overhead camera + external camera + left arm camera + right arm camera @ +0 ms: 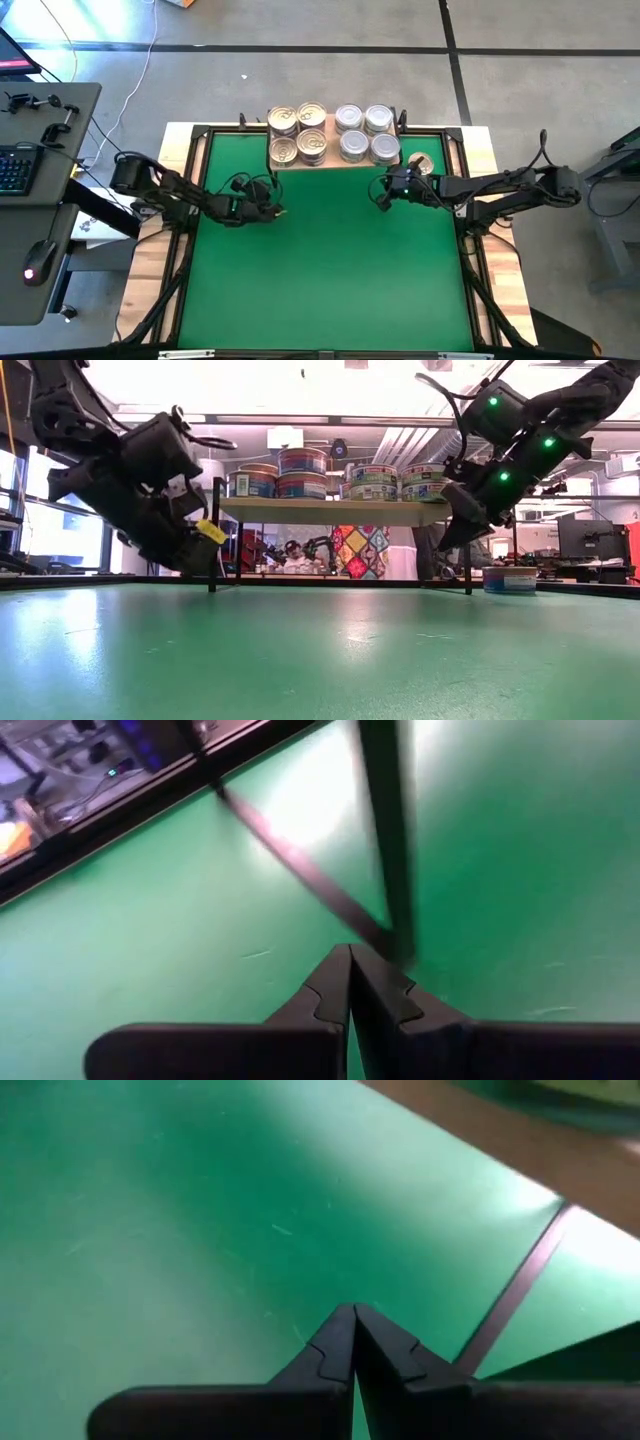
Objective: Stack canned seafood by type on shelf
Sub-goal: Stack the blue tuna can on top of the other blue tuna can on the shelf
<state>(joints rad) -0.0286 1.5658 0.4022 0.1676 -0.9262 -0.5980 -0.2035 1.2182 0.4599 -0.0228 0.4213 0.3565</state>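
The light-wood shelf (335, 163) stands on thin black legs at the table's far edge. On it, gold-lidded tins (298, 134) sit stacked on the left and silver-lidded tins (366, 134) stacked on the right; they also show in the low view (300, 472). One more tin (421, 163) lies right of the shelf. My left gripper (279, 211) hovers shut and empty over the green table, in front of the shelf's left end. My right gripper (381, 199) hovers shut and empty in front of the shelf's right end.
The green table top (330, 270) spreads open toward the near edge. A black frame (190, 230) runs round the table. The shelf's black leg (385, 830) stands just ahead of my left gripper. A desk with keyboard and mouse (30, 200) stands left of the table.
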